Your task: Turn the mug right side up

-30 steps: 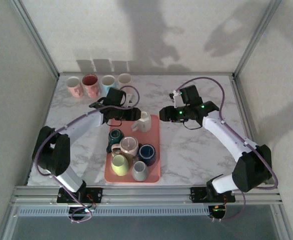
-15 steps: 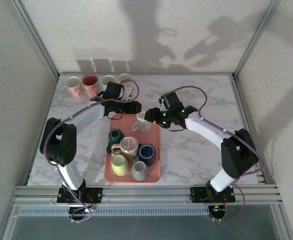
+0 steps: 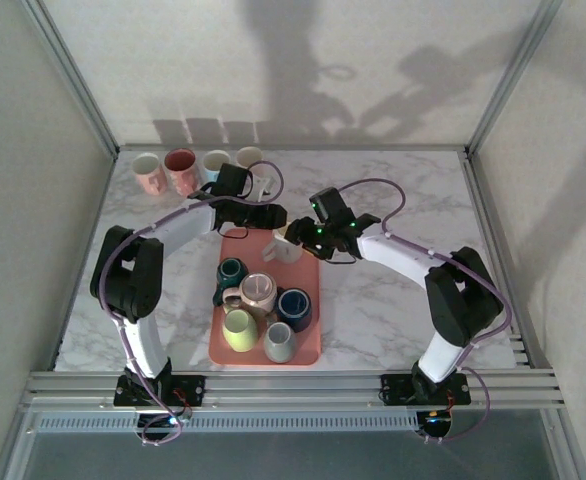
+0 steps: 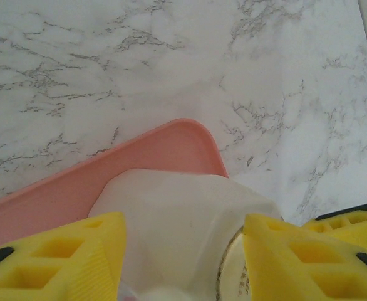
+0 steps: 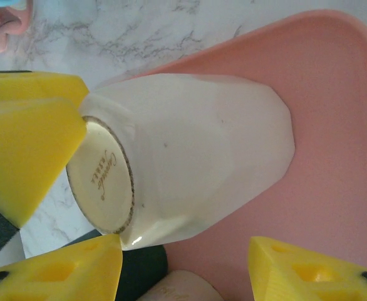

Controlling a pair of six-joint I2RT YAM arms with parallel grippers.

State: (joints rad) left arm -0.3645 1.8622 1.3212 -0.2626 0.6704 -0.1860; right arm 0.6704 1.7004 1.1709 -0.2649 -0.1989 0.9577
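Observation:
A white faceted mug (image 3: 284,246) stands upside down at the far end of the pink tray (image 3: 311,262), its printed base (image 5: 102,185) facing up. My left gripper (image 3: 272,216) is part open at the mug (image 4: 177,219), with one yellow finger (image 4: 64,257) on each side of it near the base. My right gripper (image 3: 300,236) has come in from the right and stands open. Its fingers (image 5: 315,269) straddle the mug's lower side (image 5: 202,144) without touching it. The mug's handle is visible from above.
Several more mugs crowd the near part of the tray: teal (image 3: 231,270), beige (image 3: 258,290), navy (image 3: 295,305), yellow-green (image 3: 238,328) and grey (image 3: 280,342). Several upright mugs (image 3: 180,168) line the back left corner. Bare marble table (image 3: 403,300) lies to the right.
The right arm has swung left until its open gripper reaches the white mug. The left arm has stretched slightly farther.

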